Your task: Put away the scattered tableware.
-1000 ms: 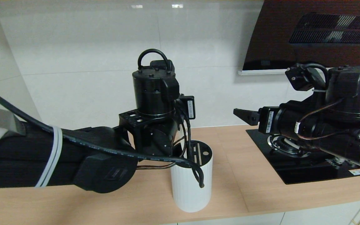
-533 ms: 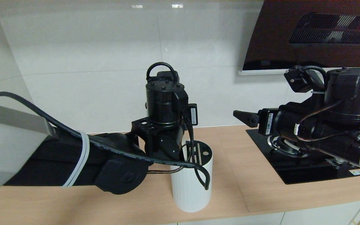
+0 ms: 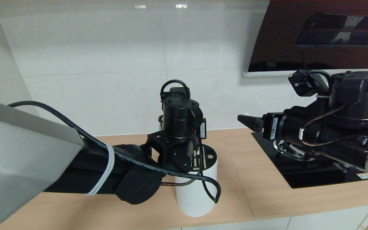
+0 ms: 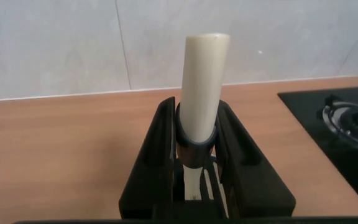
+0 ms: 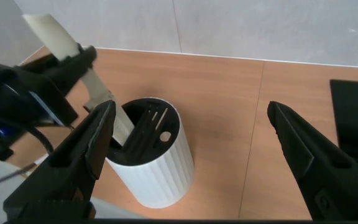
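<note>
The pale wood surface (image 3: 241, 185) runs along a white tiled wall (image 3: 91, 64). A dark extractor hood (image 3: 315, 35) hangs over its 3 o'clock end, and below the hood a black glass hob (image 3: 311, 179) with a gas burner (image 4: 350, 118) is set into the wood.

Toward the near edge of the surface stands the white ribbed holder (image 5: 160, 177), upright, capped by a black lid (image 5: 148, 127) cut with slots and a round hole. The hob lies at about 3 o'clock from it, well apart.

The right end effector (image 5: 191, 115) is held in the air at roughly 2 o'clock from the holder, above the gap between holder and hob. Its two dark fingers are spread wide and carry nothing.

The left end effector (image 4: 196, 134) hangs directly over the holder, pointing level toward the back wall. Its fingers are pressed in on a knife (image 4: 204, 81), pinching it low on the cream handle, where a dark collar rings it. The handle sticks up past the fingers and leans slightly away from upright. The blade (image 5: 104, 102) runs down from the grip to the lid, meeting it at the rim on the side away from the hob. It seems to enter a slot there, though I cannot tell how deep it sits.
</note>
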Robot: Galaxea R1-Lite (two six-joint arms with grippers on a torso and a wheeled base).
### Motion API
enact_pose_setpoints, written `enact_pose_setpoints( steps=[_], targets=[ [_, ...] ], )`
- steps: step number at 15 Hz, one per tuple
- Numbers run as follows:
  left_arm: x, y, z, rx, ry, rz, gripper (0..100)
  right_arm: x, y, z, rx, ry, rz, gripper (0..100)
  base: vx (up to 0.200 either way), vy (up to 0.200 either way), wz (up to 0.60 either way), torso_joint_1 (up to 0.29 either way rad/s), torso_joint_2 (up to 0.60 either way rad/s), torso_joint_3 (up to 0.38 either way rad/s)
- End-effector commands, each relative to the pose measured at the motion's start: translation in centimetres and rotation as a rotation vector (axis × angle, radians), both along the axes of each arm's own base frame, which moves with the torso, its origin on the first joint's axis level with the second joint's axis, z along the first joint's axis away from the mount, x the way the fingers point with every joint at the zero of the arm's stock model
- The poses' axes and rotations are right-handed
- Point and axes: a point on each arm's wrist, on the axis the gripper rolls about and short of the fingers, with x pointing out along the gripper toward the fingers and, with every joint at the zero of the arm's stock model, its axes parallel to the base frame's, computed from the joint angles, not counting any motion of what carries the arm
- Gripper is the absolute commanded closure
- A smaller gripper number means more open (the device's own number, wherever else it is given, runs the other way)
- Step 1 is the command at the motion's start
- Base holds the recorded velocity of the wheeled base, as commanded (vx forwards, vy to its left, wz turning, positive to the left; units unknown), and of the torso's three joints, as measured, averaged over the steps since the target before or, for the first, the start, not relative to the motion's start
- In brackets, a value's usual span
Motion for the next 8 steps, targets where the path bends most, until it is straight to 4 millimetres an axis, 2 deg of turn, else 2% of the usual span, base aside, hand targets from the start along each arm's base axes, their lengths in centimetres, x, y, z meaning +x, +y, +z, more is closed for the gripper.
enact_pose_setpoints(
  steps=[1, 5, 8],
  targets=[
    [0.2, -0.4, -1.1, 0.019, 0.019, -0.004, 100, 0.1, 0.1, -0.1, -0.002, 0.003, 0.000, 0, 0.000, 0.000, 0.00, 0.000, 0.00, 0.000],
    [0.2, -0.8, -3.7, 0.056, 0.078, -0.010, 100, 0.2, 0.1, -0.3, -0.017, 0.004, 0.003, 0, 0.000, 0.000, 0.00, 0.000, 0.00, 0.000],
    [-0.1, -0.9, -4.1, 0.067, 0.089, -0.017, 100, 0.2, 0.1, -0.3, -0.017, 0.004, 0.003, 0, 0.000, 0.000, 0.00, 0.000, 0.00, 0.000]
  ],
)
